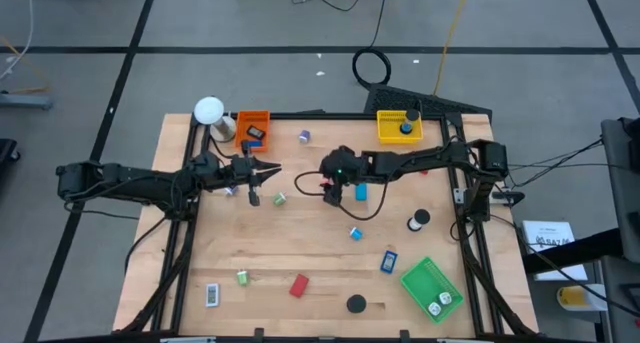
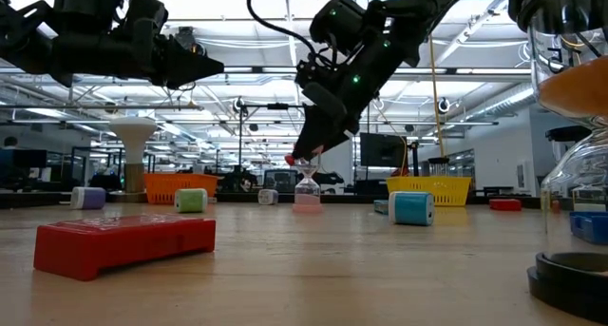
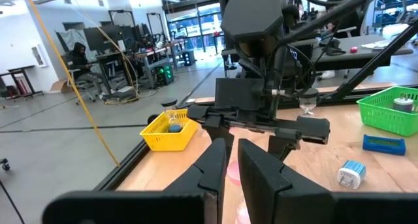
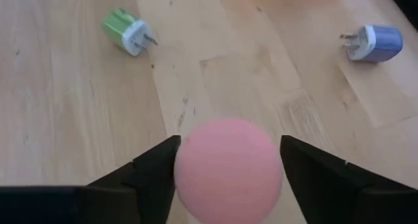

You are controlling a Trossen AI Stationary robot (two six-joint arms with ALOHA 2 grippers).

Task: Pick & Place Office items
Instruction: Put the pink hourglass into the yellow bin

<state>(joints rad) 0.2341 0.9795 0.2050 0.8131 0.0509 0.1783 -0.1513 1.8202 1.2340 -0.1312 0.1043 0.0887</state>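
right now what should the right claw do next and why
Probably finish closing. The right claw has one finger on each side of the pink round-topped piece, which stands on the table; gaps still show at both sides, so nothing is gripped yet.

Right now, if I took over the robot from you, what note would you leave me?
Left gripper: jaws shut, nothing seen in them, hovering left of the table's middle.
Right gripper: down at the pink-topped piece mid-table; grip unclear.
Done: orange tray, yellow tray and green tray each hold something.
Left: loose pieces lie on the table, such as the red rectangle, black disc and green plug-in charger.
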